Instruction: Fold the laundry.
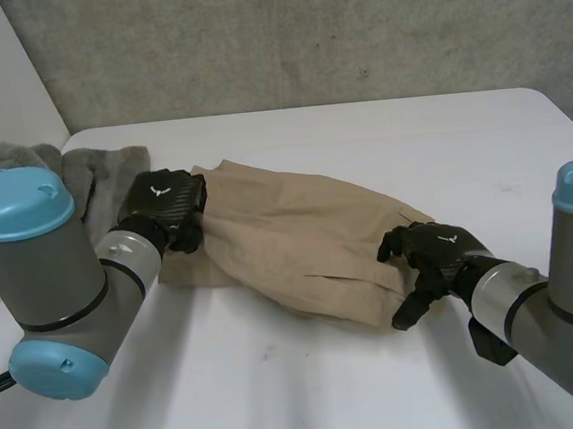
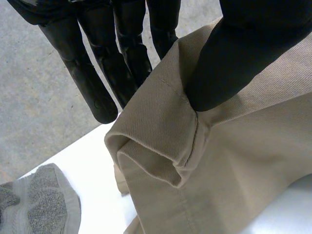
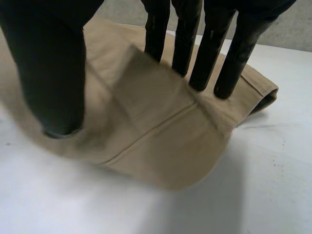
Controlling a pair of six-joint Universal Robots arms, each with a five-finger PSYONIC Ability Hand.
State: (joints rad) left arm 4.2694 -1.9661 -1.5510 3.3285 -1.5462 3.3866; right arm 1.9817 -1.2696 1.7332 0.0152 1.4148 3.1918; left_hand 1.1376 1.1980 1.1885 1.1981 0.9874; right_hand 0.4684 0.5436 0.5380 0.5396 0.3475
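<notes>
tan garment (image 1: 299, 238) lying across the white table (image 1: 281, 386); left hand (image 1: 165, 205) pinches its folded hem, right hand (image 1: 435, 252) pinches the opposite edge; grey cloth (image 1: 92, 166) beside the left hand

Quick tally from where I stand: 1 tan garment (image 1: 299, 238), 1 white table (image 1: 380, 136), 2 black robot hands, i.e. left hand (image 1: 168, 200) & right hand (image 1: 440, 246). Also grey knit laundry (image 1: 97, 171): 1 heap, no. of pcs in it I can't tell
</notes>
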